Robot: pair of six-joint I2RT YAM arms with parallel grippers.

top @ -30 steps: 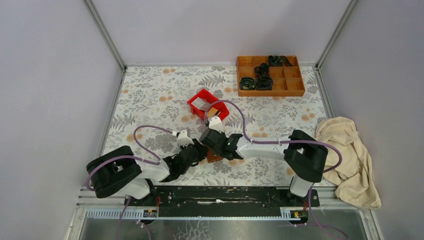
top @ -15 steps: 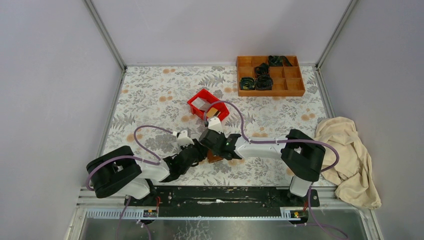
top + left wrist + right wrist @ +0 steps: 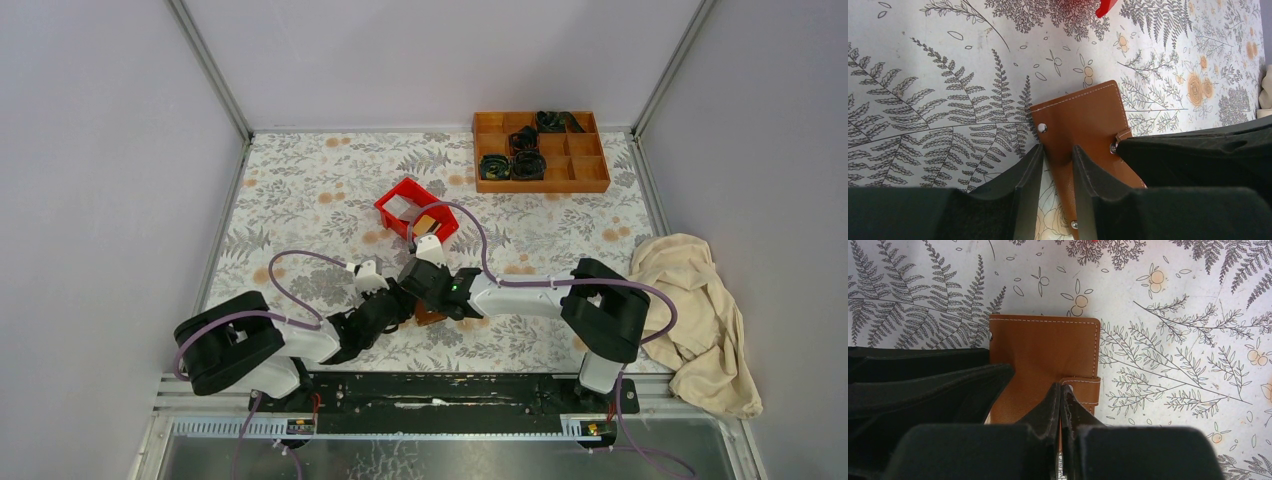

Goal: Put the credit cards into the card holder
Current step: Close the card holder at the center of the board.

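L pincer (image 3: 1058, 157) astride card holder (image 3: 1083, 117) edge

No text, brand or number was legible anywhere. The card holder (image 3: 1083, 120) showed plain leather — stitching and studs, nothing lettered.

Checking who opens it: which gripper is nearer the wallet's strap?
Right. The right gripper, shut, has its tips at the end of the strap. The left gripper, fingers parted, straddles the opposite edge of the wallet, by the stud.
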